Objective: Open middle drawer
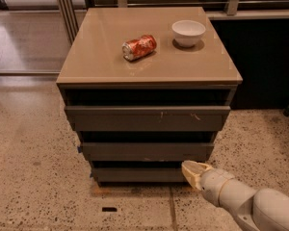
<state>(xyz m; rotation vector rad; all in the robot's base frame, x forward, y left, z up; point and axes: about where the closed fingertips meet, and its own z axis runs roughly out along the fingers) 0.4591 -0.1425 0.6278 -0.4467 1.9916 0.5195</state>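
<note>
The cabinet has three dark grey-brown drawer fronts stacked under a tan top (101, 66). The middle drawer (147, 151) is the medium-width front, flat and handleless, closed flush. The widest front with white scratches (147, 118) is above it and the narrowest front (137, 174) below. My gripper (192, 171), cream-tipped on a white arm, comes in from the lower right. It sits in front of the right end of the lowest front, just under the middle drawer's right corner.
A crushed red soda can (139, 47) lies on its side on the cabinet top, and a white bowl (188, 32) stands to its right. Speckled floor surrounds the cabinet. A dark wall panel is at the right, metal rails at the back.
</note>
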